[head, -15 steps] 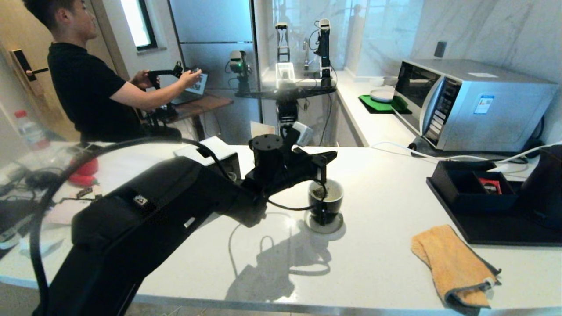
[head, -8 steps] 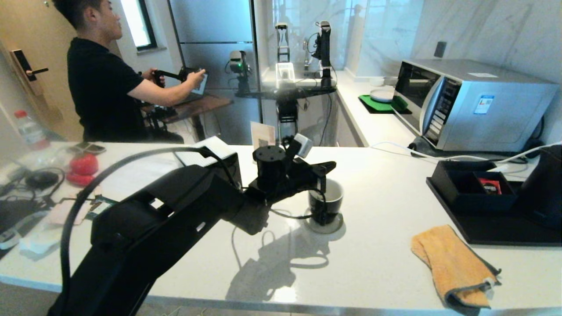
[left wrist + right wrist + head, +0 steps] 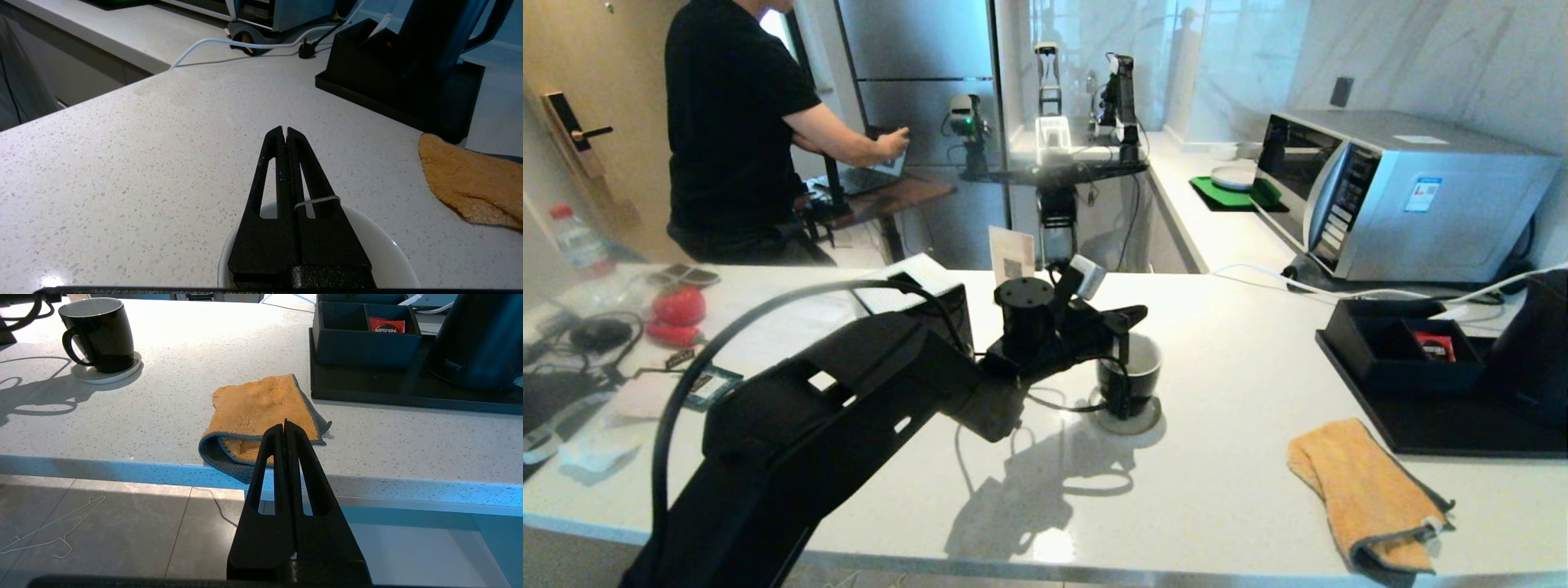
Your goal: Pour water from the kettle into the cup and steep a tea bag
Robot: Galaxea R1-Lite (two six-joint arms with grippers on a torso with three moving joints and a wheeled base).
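kettle (image 3: 1539, 351) cut off at right edge, tea bag hidden

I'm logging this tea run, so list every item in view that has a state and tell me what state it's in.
left gripper: shut on the string, over the cup.
right gripper: shut, empty, off the counter's edge.
cup: upright on its coaster.
kettle: upright on the black tray.
orange cloth: crumpled on the counter.
microwave: door closed.

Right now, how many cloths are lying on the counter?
1. An orange cloth with a grey edge lies on the white counter, at its near edge, in front of the black tray. No other cloth shows, though the left arm hides part of the counter.
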